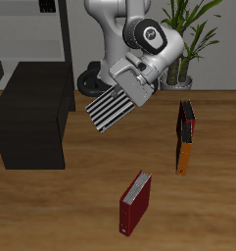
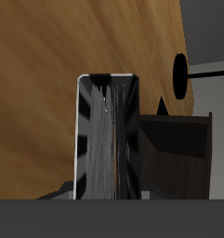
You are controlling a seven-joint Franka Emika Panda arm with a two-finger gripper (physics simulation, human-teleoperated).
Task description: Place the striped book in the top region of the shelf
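The striped book [image 1: 112, 106], with a black-and-white striped cover, hangs tilted in the air above the table, held at one end by my gripper [image 1: 136, 86]. The jaws are shut on it. In the wrist view the book [image 2: 107, 135] fills the middle, reaching away from the gripper, whose fingertips show on either side of the book. The shelf [image 1: 33, 116], a low matte black box with a flat top, stands on the table beside the held book, a short way off. A corner of it shows in the wrist view [image 2: 183, 149]. The book is about level with the shelf's top and does not touch it.
A dark red book [image 1: 135, 203] stands near the table's front edge. An orange-and-black book [image 1: 185, 135] stands farther back. A tall pale-grey open-frame rack [image 1: 36, 29] rises behind the shelf. A potted plant [image 1: 193, 39] stands at the back.
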